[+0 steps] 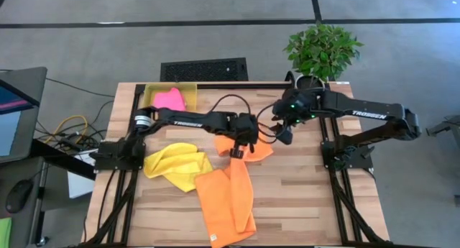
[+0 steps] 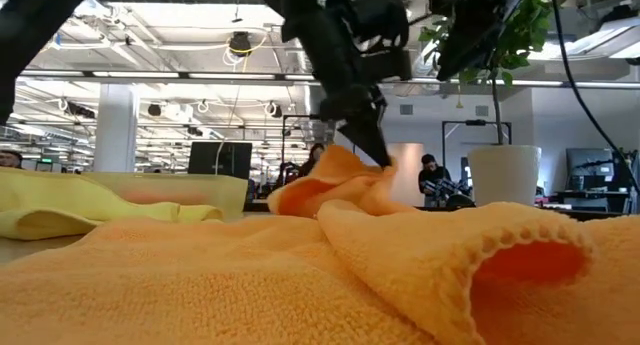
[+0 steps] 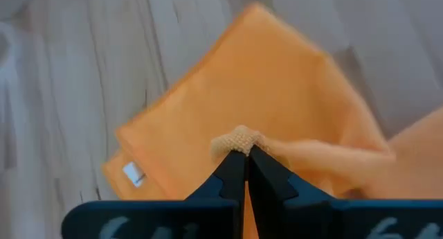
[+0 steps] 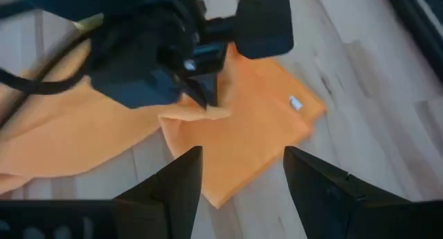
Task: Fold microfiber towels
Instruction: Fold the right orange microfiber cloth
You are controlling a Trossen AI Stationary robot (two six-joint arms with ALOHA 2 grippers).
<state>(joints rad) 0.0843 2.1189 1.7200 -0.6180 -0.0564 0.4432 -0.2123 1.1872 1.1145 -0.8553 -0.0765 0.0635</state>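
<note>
— Cloth, then: what have you got hold of?

— My left pincer point(image 1: 236, 153) is pressed together on a corner of an orange towel point(image 1: 253, 149), near the middle of the bench point(image 1: 309, 198). In the left wrist view a small tuft of that cloth bulges out between the fingertips point(image 3: 235, 166), and a white tag shows at one corner of the towel. From the low view the pinched corner stands raised above the rest of the cloth.

— And your other arm?

— My right pincer point(image 1: 285, 137) hangs just at three o'clock of the left one, above the same towel, its fingers point(image 4: 176, 187) partly open and touching nothing.

— Where are the remaining towels?

— A second orange towel point(image 1: 226, 201) lies at six o'clock of my left pincer, a long crumpled strip reaching toward the front edge of the bench. The yellow towel point(image 1: 177, 165) is bunched at nine o'clock of that one, just beside it. The pink towel point(image 1: 169, 99) sits inside the translucent yellow bin point(image 1: 190, 90) at the far left corner, about eleven o'clock from the middle.

— Anything else nearby?

— A potted plant point(image 1: 322, 50) stands at the far edge, at one o'clock.
</note>
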